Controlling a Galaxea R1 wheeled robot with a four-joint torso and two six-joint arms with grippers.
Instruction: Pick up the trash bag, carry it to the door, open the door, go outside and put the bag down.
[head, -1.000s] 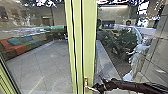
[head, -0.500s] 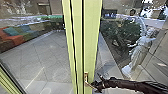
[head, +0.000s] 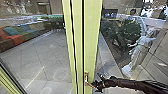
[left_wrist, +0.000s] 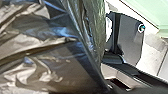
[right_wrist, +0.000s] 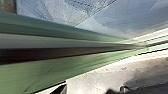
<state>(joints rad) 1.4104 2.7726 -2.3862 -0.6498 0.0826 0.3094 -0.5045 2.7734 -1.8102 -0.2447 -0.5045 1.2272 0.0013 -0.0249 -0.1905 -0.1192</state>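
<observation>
- The right gripper (head: 96, 86), in the head view, is at the free end of the door handle (head: 86, 79). Its arm (head: 125, 83) comes in from the robot's right side. If this gripper is spread or is pinching the handle, I cannot tell.
- The same head view shows the yellow-green frame (head: 91, 37) standing tall between panes of glass. On its left side I see floor tiles (head: 47, 55), an orange seat (head: 12, 41) and a teal cushion (head: 10, 31). On its right side there are a leafy plant (head: 127, 31) and a white statue (head: 138, 55).
- The left wrist view gives what the head view does not give: the trash bag (left_wrist: 50, 65), dark, shiny and creased, very near to the camera. Beside it there is pale ground (left_wrist: 150, 53). How the left gripper is set, spread or pressed together, I cannot tell.
- The right wrist view shows the green frame from close by, with a dark strip (right_wrist: 37, 54) along it. Glass with bluish reflections (right_wrist: 120, 17) lies on one side, and a pale surface (right_wrist: 90, 78) on the other.
</observation>
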